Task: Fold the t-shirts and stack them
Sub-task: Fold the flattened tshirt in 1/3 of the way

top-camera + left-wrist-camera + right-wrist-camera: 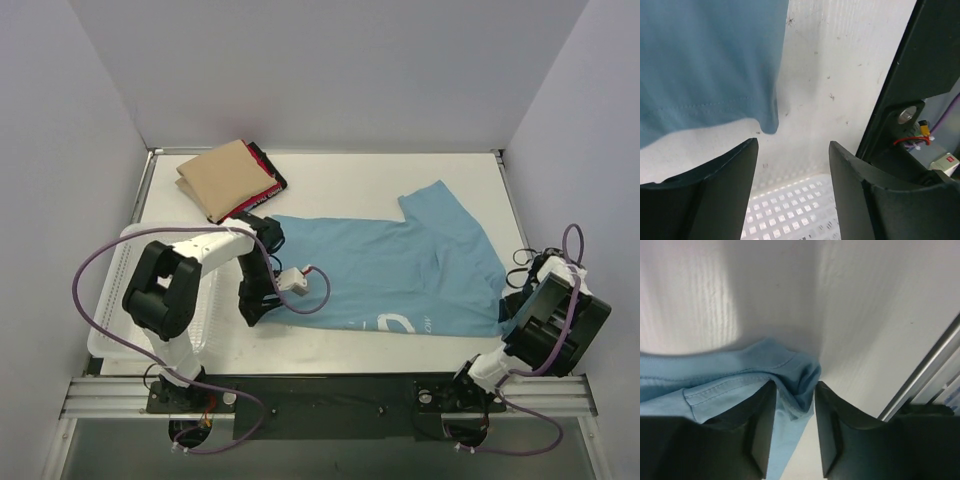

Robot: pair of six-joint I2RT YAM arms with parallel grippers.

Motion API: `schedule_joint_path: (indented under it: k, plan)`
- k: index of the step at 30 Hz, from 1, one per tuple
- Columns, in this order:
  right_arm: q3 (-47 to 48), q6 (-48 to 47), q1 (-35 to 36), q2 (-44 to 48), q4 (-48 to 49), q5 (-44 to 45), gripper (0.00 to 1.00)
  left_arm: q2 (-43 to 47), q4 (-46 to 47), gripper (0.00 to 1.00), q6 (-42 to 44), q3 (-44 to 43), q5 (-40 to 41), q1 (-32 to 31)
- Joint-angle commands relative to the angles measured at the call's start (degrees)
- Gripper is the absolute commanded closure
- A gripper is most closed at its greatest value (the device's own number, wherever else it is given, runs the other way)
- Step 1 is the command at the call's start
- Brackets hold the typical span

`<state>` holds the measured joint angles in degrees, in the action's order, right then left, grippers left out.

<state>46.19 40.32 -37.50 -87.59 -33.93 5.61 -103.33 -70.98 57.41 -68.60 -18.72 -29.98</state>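
The light blue t-shirt point(400, 270) lies spread flat across the middle and right of the table, with white lettering near its front edge. My right gripper point(510, 312) is at the shirt's front right corner. In the right wrist view the gripper point(795, 387) is partly open around a bunched fold of the blue cloth point(715, 375). My left gripper point(248, 316) is open and empty, just off the shirt's front left corner point(705, 60). The folded tan t-shirt point(225, 178) lies on the red-and-black one point(266, 166) at the back left.
The white mesh basket point(110, 300) stands at the left edge, under the left arm; its mesh point(790, 210) shows below the left fingers. A purple cable loops near the left wrist point(318, 290). White walls enclose the table.
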Motion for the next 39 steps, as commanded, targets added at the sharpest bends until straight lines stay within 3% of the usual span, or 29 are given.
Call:
schedule_joint_path:
  k: [1, 2, 3, 7, 8, 11, 13, 15, 18, 20, 23, 26, 32, 39]
  plan:
    - [1.62, -2.52, -1.18, 3.65, -4.39, 5.29, 0.56, 3.05, -2.69, 0.30, -3.61, -6.09, -0.80, 0.62]
    - [2.23, -2.61, -0.92, 4.18, -4.74, 5.90, 0.45, 2.78, -1.89, 0.29, -5.97, -10.37, -0.53, 0.53]
    - [2.58, -3.05, -0.39, 5.92, -4.74, 6.60, 0.43, 1.74, -0.49, 0.28, -7.47, -12.50, -0.70, 0.45]
    - [7.66, -6.99, 3.46, 10.32, -5.00, 10.21, 0.41, -3.18, 6.18, 0.29, -19.50, -31.46, -5.00, -1.57]
    - [8.81, -7.87, 5.31, 11.03, -5.09, 12.30, 0.41, -4.85, 8.12, 0.31, -25.97, -33.42, -6.75, -2.10]
    - [13.73, -13.48, 14.87, 12.79, -3.78, 14.35, 0.46, -8.81, 20.21, 0.49, -39.01, -39.67, -10.19, -5.34]
    - [14.71, -18.13, 18.42, 12.89, 0.07, 7.35, 0.54, -12.06, 27.08, 0.50, -48.15, -42.04, -11.95, -7.80]
    - [15.50, -20.61, 19.65, 11.40, 3.41, -8.69, 0.68, -15.75, 33.41, 0.50, -54.92, -44.24, -12.48, -10.79]
    - [16.73, -21.07, 20.70, 6.84, 5.10, -16.06, 0.99, -22.33, 40.47, 0.52, -66.94, -47.15, -10.82, -15.01]
    - [17.35, -20.72, 20.97, 4.02, 5.72, -17.47, 1.00, -27.51, 42.06, 0.52, -71.96, -52.06, -9.06, -17.73]
    - [16.56, -19.58, 21.24, 1.46, 8.00, -19.66, 1.00, -36.47, 41.98, 0.52, -76.12, -62.06, -6.70, -20.90]
    - [15.16, -17.12, 21.32, -0.99, 9.49, -19.58, 1.00, -40.63, 42.24, 0.44, -78.32, -67.71, -1.94, -23.98]
    - [12.87, -15.44, 21.24, -4.95, 12.74, -17.65, 1.00, -44.24, 41.01, 0.40, -81.40, -68.95, 7.20, -24.52]
    - [9.97, -13.34, 21.15, -5.84, 15.91, -16.59, 1.00, -47.31, 43.91, 0.43, -81.84, -69.74, 8.53, -25.66]
